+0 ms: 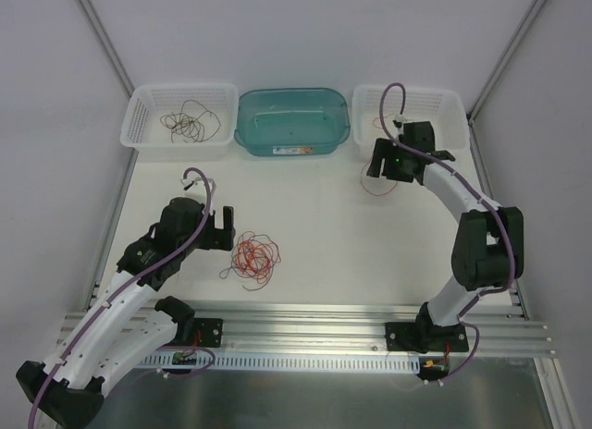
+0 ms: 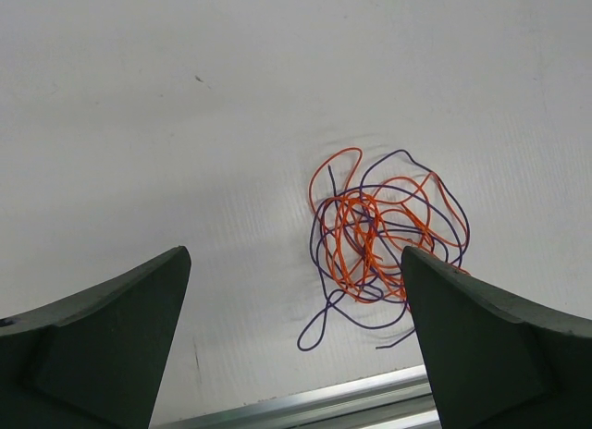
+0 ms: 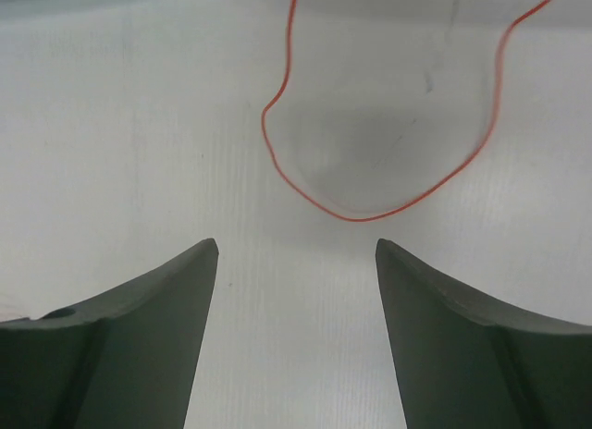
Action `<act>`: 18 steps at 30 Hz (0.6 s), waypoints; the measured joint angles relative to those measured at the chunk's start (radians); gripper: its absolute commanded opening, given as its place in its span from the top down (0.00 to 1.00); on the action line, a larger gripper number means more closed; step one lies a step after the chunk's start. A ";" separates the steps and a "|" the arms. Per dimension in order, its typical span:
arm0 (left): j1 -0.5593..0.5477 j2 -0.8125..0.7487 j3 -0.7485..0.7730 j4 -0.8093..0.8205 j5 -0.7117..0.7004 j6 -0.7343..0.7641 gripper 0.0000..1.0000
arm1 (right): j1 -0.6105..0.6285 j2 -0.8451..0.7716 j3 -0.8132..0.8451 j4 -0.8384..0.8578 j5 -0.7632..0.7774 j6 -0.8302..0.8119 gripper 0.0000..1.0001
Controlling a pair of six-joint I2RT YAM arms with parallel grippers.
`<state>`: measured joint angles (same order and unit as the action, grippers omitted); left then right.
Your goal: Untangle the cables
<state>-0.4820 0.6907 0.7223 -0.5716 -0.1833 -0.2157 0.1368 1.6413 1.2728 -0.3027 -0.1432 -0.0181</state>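
A small tangle of orange and dark purple cables lies on the white table in front of the left arm; in the left wrist view the tangle sits just beyond my right finger. My left gripper is open and empty, just left of and behind the tangle. A single loose red cable lies on the table below my right gripper; in the right wrist view this cable curves just beyond the fingertips. My right gripper is open and empty. A dark loose cable lies in the left basket.
Three containers line the far edge: a white basket at left, a teal bin in the middle, a white basket at right behind the right gripper. An aluminium rail runs along the near table edge.
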 measured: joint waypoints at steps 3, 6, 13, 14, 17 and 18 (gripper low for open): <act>0.000 0.000 -0.002 0.002 0.002 0.000 0.01 | 0.057 0.060 -0.029 0.000 -0.018 -0.032 0.29; 0.000 -0.002 -0.002 0.006 0.004 0.000 0.01 | 0.089 0.100 -0.033 0.016 -0.028 -0.055 0.31; 0.000 -0.008 -0.002 0.010 0.019 0.002 0.01 | 0.081 0.208 -0.008 0.055 -0.030 -0.071 0.36; 0.001 -0.008 -0.002 0.010 0.019 0.003 0.01 | 0.081 0.228 0.003 0.056 -0.030 -0.071 0.36; 0.006 -0.007 -0.002 0.010 0.019 0.005 0.01 | 0.081 0.274 0.031 0.064 -0.034 -0.068 0.38; 0.006 -0.007 -0.002 0.010 0.020 0.006 0.01 | 0.081 0.286 0.039 0.065 -0.037 -0.066 0.39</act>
<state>-0.4755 0.6834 0.7208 -0.5617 -0.1631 -0.2096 0.2176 1.9274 1.3117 -0.2375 -0.1806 -0.0845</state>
